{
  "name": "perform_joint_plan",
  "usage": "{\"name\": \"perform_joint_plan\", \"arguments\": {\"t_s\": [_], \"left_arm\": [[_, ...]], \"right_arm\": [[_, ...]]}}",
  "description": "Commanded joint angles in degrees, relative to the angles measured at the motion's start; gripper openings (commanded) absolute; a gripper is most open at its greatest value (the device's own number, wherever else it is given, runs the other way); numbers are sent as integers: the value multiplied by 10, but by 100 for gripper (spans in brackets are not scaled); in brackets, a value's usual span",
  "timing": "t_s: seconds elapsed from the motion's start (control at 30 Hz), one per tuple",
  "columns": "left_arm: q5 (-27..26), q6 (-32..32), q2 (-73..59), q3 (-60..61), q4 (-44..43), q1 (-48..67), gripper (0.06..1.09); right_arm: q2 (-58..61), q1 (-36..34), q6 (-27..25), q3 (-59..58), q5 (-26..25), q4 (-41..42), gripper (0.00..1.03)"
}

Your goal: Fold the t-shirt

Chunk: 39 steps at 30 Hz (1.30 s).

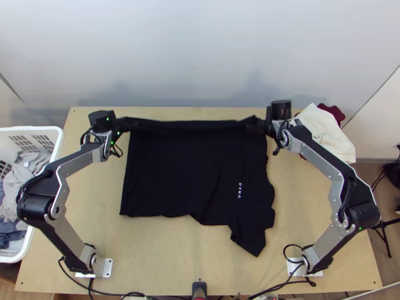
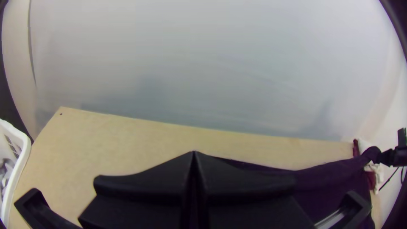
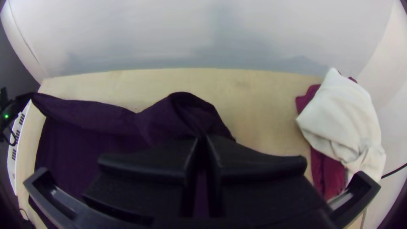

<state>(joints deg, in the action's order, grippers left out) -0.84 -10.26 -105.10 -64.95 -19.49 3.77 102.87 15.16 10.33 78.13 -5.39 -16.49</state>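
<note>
T-shirt (image 1: 170, 170), black, is spread over the middle of the bench (image 1: 102, 200), its far edge (image 1: 185, 126) drawn out between the two tools and seemingly held clear of the wood. One far corner is pinched in the left tool (image 2: 194, 153), its fingers pressed together; the other is gripped by the closed right tool (image 3: 202, 138), beside which the fabric is bunched. The near sleeve (image 1: 252, 237) is left sticking out at an angle. A fold toward the near side is probably being set up. It could be skewed if one corner were carried faster or farther than the other. Too hard a pull apart might cause a corner to be lost, while too little tension could let the middle sag and be creased. If the bunching and sleeve are not smoothed, lumps may be trapped inside.
</note>
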Motion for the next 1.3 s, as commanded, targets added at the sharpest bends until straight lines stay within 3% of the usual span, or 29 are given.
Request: {"name": "perform_joint_plan", "arguments": {"t_s": [0.0, 0.23, 0.4, 0.57, 0.73, 0.77, 0.8, 0.83, 0.87, 0.9, 0.93, 0.97, 1.0, 1.13, 1.27], "left_arm": [[-6, 62, 70, 89, 3, -6, 10], [-7, 86, 147, 178, -13, -32, 10], [-8, 69, 214, 249, -22, -32, 10], [-2, 53, 262, 314, -24, 4, 10], [-3, 38, 266, 337, -8, 26, 10], [-3, 38, 267, 335, 14, 30, 10], [-7, 38, 269, 331, 37, 38, 11], [-8, 38, 271, 329, 60, 42, 21], [-19, 39, 270, 325, 87, 46, 38], [-31, 38, 267, 320, 105, 46, 60], [-40, 38, 266, 313, 130, 46, 82], [-43, 39, 266, 306, 158, 46, 99], [-42, 38, 269, 300, 171, 45, 102], [-69, 19, 294, 280, 214, 4, 103], [-118, 12, 333, 242, 330, -41, 103]], "right_arm": [[-63, 24, 15, -24, 3, -146, 4], [-118, 37, 8, -67, 13, -268, 4], [-149, 38, 22, -79, 66, -311, 4], [-130, 45, 45, -83, 171, -357, 4], [-79, 59, 44, -106, 171, -355, 4], [-67, 64, 41, -108, 171, -354, 8], [-58, 65, 40, -105, 171, -354, 19], [-50, 66, 40, -105, 171, -351, 37], [-46, 65, 42, -105, 171, -348, 60], [-46, 64, 42, -107, 171, -340, 88], [-48, 61, 39, -105, 171, -337, 100], [-55, 60, 34, -104, 171, -336, 100], [-73, 56, 32, -108, 170, -326, 100], [-204, 37, 44, -136, 171, -253, 100], [-284, 32, 44, -146, 172, -253, 100]]}}
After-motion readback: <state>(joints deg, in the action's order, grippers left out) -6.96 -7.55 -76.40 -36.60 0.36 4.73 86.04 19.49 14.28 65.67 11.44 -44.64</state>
